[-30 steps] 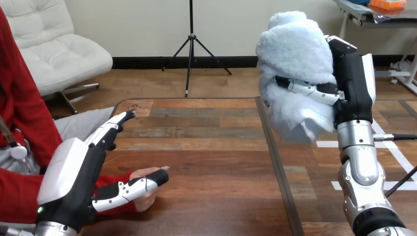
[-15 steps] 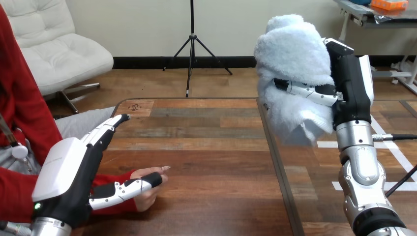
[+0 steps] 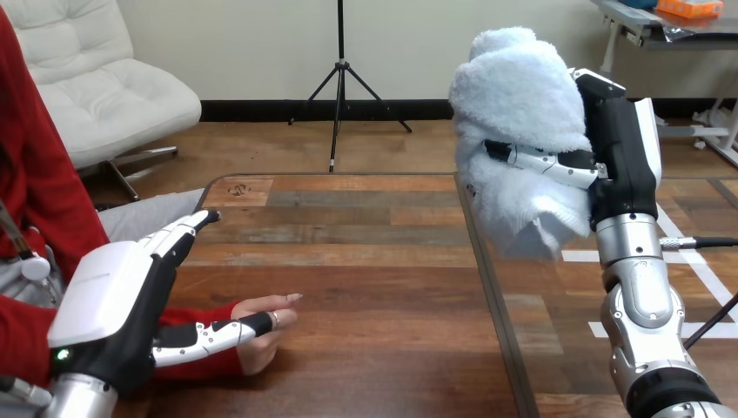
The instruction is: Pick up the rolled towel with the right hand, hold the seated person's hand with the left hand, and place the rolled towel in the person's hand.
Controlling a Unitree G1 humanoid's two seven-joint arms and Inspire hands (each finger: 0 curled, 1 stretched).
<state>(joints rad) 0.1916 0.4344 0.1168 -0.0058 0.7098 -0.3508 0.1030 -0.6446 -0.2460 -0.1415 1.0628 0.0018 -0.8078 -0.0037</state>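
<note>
**Two robot hands, one towel held high**

We see the right robot hand (image 3: 622,148) raised over the worktop's (image 3: 365,261) right side, fingers curled round the rolled towel (image 3: 518,96). The left robot hand (image 3: 109,305) sits low at left, fingers straight and spread. Its thumb lies across the person's hand (image 3: 258,348), which rests on the worktop; we can't tell if they touch.

The towel (image 3: 518,104) is fluffy and pale blue-white, rolled into a fat bundle. It stands tall in the air above the table (image 3: 374,261), at its right side. The right hand (image 3: 622,148) has its fingers curled round the middle of it. The person's hand (image 3: 258,355) lies on the table at the left, fingers loosely bent and pointing right. The left hand (image 3: 113,305) has its thumb across it.
</note>
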